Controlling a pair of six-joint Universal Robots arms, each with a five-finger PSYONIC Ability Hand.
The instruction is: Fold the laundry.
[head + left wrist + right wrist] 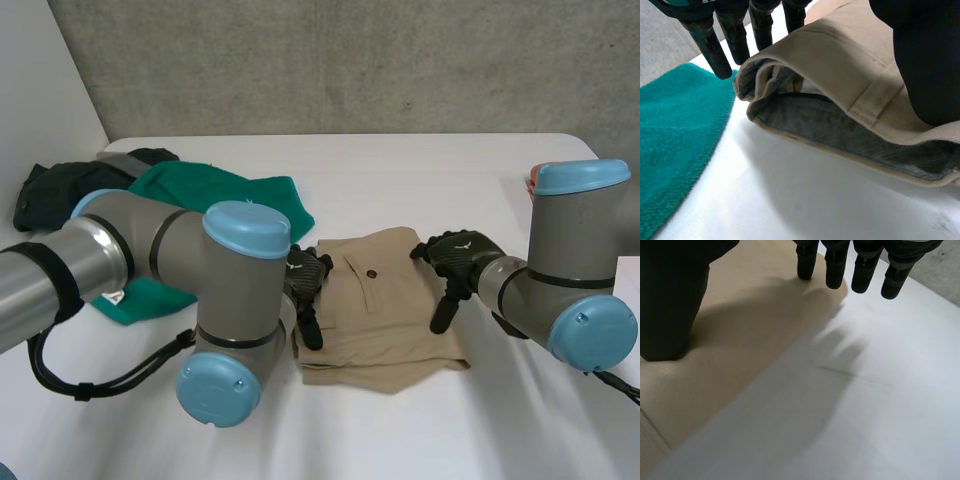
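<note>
Three pieces of laundry on one white table (400, 440): one folded tan garment (385, 320) at centre, one green cloth (235, 195) left of centre, one dark garment (45, 195) at upper left. One dark button (371, 273) on the tan garment. One small white label (117, 296) at the green cloth's lower edge. Two arms: left arm (150, 255) at lower left, right arm (570, 270) at right. Two black hands: left hand (308, 285) at the tan garment's left edge, right hand (455, 255) at its right edge. One orange object (533, 180) at the right edge, mostly hidden behind the right arm. One grey wall (350, 60) across the top.
</note>
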